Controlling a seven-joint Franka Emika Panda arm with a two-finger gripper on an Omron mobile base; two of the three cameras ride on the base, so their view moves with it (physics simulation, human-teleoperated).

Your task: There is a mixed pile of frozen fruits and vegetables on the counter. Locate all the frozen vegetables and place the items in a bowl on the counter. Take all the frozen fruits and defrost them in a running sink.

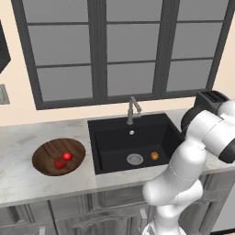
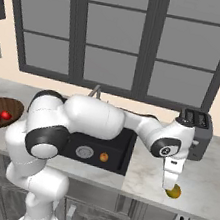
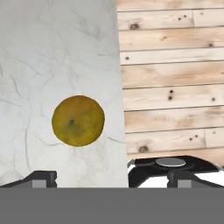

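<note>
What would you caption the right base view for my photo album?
Open gripper poised over the yellow-green fruit on the counter, right of the sink.

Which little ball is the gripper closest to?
The yellow-green ball on the counter, right of the sink. The open gripper hangs just above it. The orange ball lies in the sink.

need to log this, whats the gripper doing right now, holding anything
gripper: open, holding nothing; it hangs just above the yellow-green fruit on the counter.

The counter [image 1: 18, 165] carries the bowl [image 1: 46, 153], a toaster [image 2: 198, 128], and seemingly a yellow-green ball [image 3: 78, 120].
</note>
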